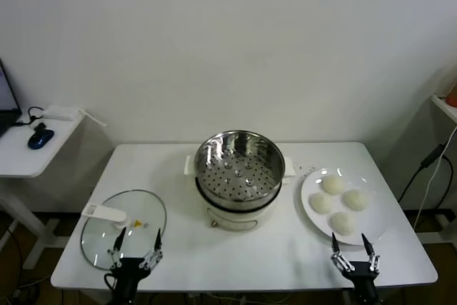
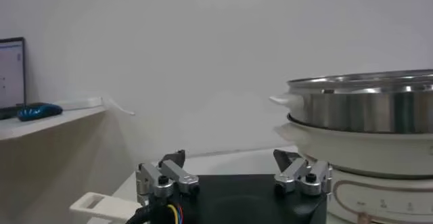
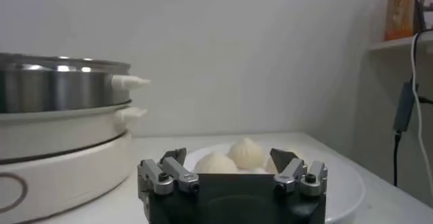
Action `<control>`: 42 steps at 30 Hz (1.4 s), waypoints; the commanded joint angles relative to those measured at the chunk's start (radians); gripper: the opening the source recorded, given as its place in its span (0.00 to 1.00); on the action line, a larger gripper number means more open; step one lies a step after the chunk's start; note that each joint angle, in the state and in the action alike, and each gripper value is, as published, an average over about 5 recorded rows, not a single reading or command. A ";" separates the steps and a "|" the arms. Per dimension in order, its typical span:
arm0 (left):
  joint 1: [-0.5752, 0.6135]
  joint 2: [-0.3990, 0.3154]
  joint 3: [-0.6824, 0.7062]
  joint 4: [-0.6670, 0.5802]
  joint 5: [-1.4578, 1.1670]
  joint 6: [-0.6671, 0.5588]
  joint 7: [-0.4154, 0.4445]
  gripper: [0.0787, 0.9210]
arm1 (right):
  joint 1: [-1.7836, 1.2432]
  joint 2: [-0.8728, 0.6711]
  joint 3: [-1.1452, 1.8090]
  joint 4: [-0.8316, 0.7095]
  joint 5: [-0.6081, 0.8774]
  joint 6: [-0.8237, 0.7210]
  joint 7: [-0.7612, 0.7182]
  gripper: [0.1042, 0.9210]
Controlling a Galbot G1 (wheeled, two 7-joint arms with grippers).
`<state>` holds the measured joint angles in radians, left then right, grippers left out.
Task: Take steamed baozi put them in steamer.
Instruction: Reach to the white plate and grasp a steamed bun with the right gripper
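Both grippers empty at desk's near edge: right gripper point(image 1: 355, 253) spread beside plate point(image 1: 311, 205), left gripper point(image 1: 135, 247) spread over glass lid point(image 1: 100, 237). Four smooth cream-white baozi point(image 1: 338, 203) on plate; steamer point(image 1: 240, 176) mid-desk.

Both arms sit low at the near edge of the desk point(image 1: 214, 262), wrists pointing forward. The left tool point(image 1: 136, 246) hangs at the near left, its two fingers point(image 2: 177, 159) spread wide apart and holding nothing. The right tool point(image 1: 353, 249) hangs at the near right, its fingers point(image 3: 176, 156) likewise spread apart and empty.
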<state>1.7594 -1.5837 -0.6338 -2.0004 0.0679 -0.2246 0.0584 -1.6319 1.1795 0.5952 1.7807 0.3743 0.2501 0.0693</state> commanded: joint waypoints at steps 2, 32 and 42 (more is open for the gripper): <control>0.002 0.005 0.000 -0.006 0.003 0.002 0.000 0.88 | 0.133 -0.144 0.041 0.082 0.018 -0.368 0.019 0.88; -0.017 0.019 0.018 0.043 0.065 -0.054 0.005 0.88 | 1.529 -0.894 -1.290 -0.225 -0.284 -0.736 -0.742 0.88; -0.030 0.031 0.016 0.073 0.073 -0.064 0.016 0.88 | 2.144 -0.732 -1.989 -0.496 -0.273 -0.475 -0.991 0.88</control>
<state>1.7396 -1.5591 -0.6158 -1.9529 0.1311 -0.2787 0.0678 -0.1053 0.4180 -0.6855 1.4914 0.1149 -0.3661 -0.6699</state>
